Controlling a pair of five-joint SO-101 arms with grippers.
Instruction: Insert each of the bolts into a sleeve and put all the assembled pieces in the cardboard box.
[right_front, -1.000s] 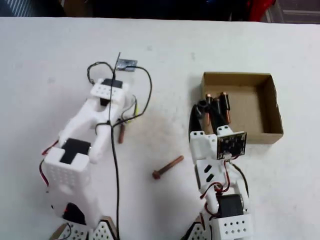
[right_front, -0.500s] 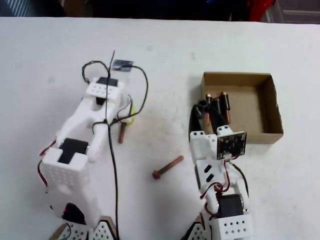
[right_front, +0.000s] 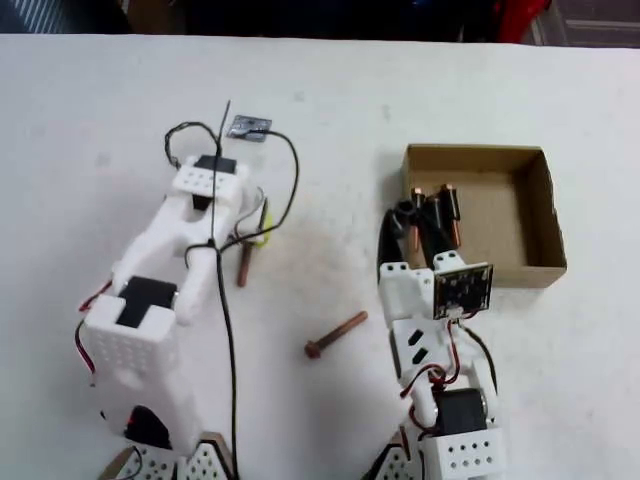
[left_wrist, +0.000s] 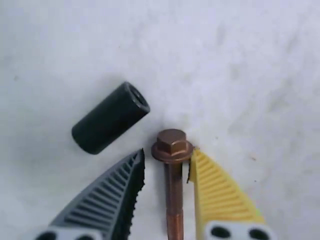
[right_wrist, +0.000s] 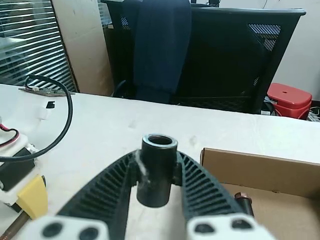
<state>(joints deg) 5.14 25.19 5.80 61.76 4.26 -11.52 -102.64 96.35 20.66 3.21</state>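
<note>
My left gripper is open low over the table, with its grey and yellow fingers on either side of a copper bolt that lies flat. A black sleeve lies on its side just beyond the bolt's head. In the high view this bolt sits under the left gripper. A second bolt lies loose mid-table. My right gripper is shut on an upright black sleeve, beside the cardboard box, which holds assembled pieces.
A black cable loops from the left arm to a small board farther back. The box's near-left wall stands close to the held sleeve. Chairs and a red bin stand beyond the table's far edge.
The left arm shifted slightly left and away from a second ago, then stopped. The bolt under it stayed put. The right arm and its sleeve have not moved.
</note>
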